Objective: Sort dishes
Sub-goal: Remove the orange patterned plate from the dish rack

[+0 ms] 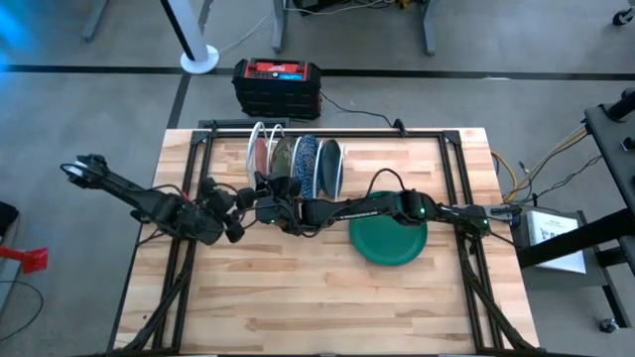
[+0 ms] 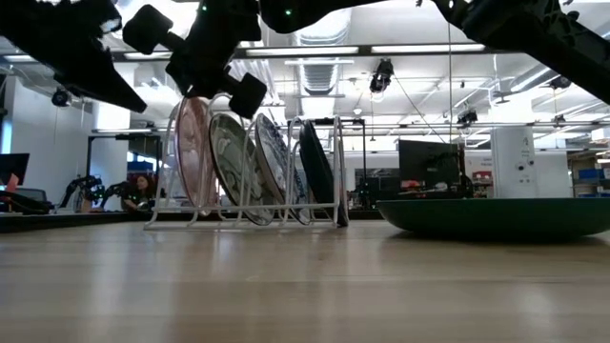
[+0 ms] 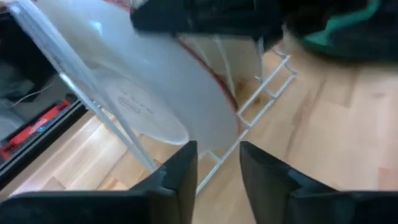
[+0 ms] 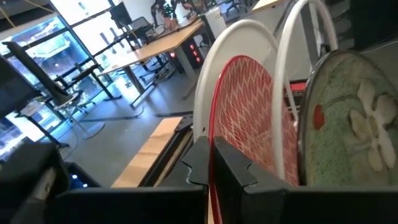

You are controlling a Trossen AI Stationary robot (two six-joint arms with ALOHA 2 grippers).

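Several dishes stand on edge in the white wire rack at the table's far middle: a red-pink patterned plate at the left end, then a greyish flowered one and a dark blue one. A dark green plate lies flat on the table to the right. My right gripper reaches across from the right and is shut on the red-pink plate. My left gripper hovers open just left of the rack, facing that plate's white back, with nothing between its fingers. My right gripper pinches the red-pink plate's rim between its two fingers, one on the patterned face and one on the white back. The fingers come roughly level from the table's right. The plate stands upright on edge among the rack's wires.
A black and red box sits behind the table's far edge. The rack's wire feet lie close ahead of my left gripper. Bare wood stretches along the near half of the table.
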